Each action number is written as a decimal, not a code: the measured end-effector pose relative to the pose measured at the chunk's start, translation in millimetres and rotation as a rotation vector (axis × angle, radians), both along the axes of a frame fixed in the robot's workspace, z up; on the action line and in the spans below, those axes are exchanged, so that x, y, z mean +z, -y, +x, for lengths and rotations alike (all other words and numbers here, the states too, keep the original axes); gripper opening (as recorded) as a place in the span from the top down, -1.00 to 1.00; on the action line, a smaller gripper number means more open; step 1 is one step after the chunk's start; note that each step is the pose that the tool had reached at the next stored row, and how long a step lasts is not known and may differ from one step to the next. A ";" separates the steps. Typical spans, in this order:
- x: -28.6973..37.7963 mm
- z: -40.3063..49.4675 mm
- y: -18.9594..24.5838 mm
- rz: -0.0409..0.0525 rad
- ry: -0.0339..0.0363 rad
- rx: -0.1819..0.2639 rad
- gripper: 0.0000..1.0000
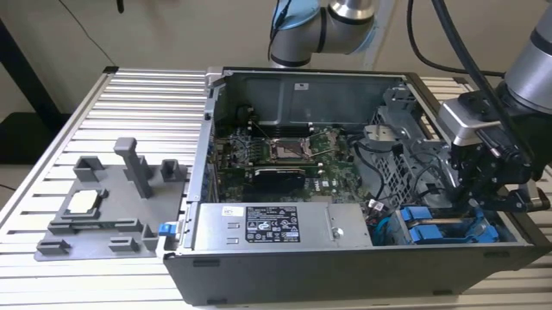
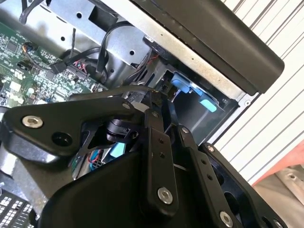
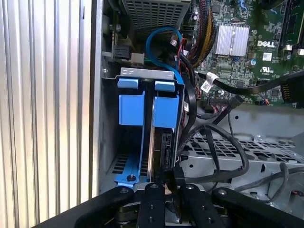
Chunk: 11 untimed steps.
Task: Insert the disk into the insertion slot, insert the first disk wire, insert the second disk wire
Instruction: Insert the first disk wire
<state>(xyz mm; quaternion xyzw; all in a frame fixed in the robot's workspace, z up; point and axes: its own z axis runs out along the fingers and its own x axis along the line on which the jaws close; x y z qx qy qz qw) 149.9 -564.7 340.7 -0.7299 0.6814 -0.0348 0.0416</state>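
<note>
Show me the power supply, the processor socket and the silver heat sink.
power supply (image 1: 273, 225), exterior view, on its label
processor socket (image 1: 287, 150), exterior view, its middle
silver heat sink (image 3: 232, 39), first wrist view, on its fins

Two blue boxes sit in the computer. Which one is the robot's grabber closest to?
The disk beside the black cables: in the first wrist view the gripper sits at its end. The other blue drive sits nearer the case wall.

Ribbed metal table (image 1: 147, 97) bears computer case (image 1: 345, 271) and grey fixture (image 1: 95, 236).
</note>
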 end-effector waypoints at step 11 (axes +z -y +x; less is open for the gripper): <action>0.1 1.8 -0.2 0.0003 -0.0050 -0.002 0.62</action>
